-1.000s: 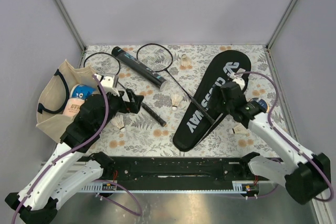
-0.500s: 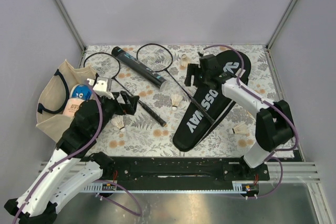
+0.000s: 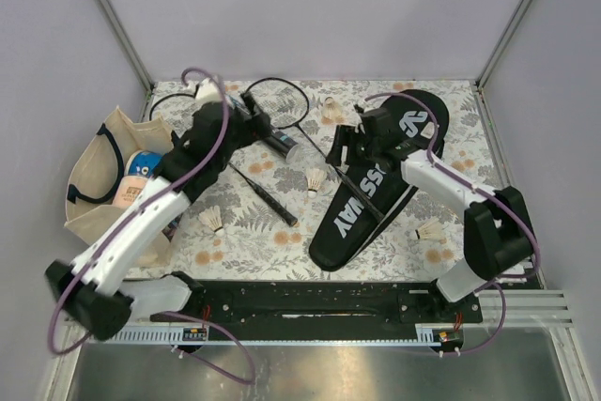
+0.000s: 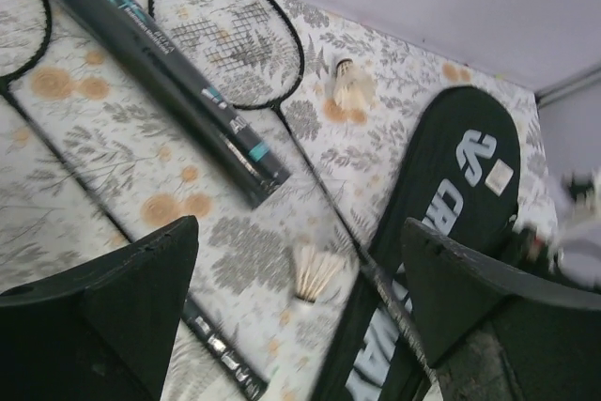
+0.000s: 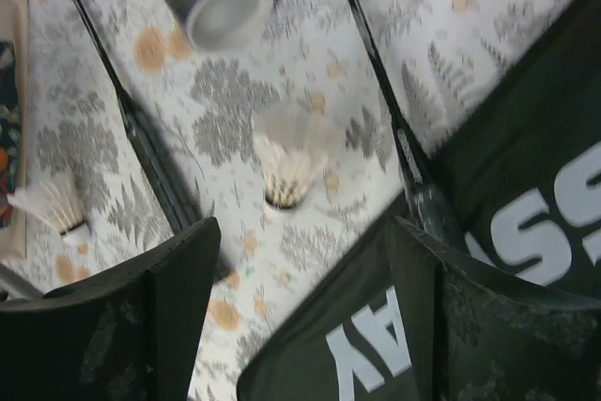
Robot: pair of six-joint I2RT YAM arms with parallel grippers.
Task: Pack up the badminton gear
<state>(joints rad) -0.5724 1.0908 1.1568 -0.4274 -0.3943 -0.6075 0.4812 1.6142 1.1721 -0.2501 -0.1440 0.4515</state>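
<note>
The black tube (image 3: 285,143) lies at the back left, its far part hidden under my left arm. My left gripper (image 3: 249,117) is open and empty above it; in the left wrist view (image 4: 299,232) I see the tube (image 4: 169,82), a racquet head (image 4: 230,35) and two shuttlecocks (image 4: 352,86) (image 4: 315,274). One racquet's shaft (image 3: 324,152) runs onto the "CROSSWAY" cover (image 3: 338,232). My right gripper (image 3: 346,152) is open and empty over the cover's left edge (image 5: 488,260), near a shuttlecock (image 5: 286,161) and the racquet grip (image 5: 423,194). The second racquet's grip (image 3: 272,202) lies in the middle.
A beige tote bag (image 3: 94,190) with a blue-topped tub sits at the left edge. Further shuttlecocks lie at the back (image 3: 331,110), front left (image 3: 212,220) and front right (image 3: 430,230). Walls close in the table on three sides.
My left arm has swung from the front left up and back over the tube. My right arm crossed from the right side to the cover's left edge and moved slightly back.
</note>
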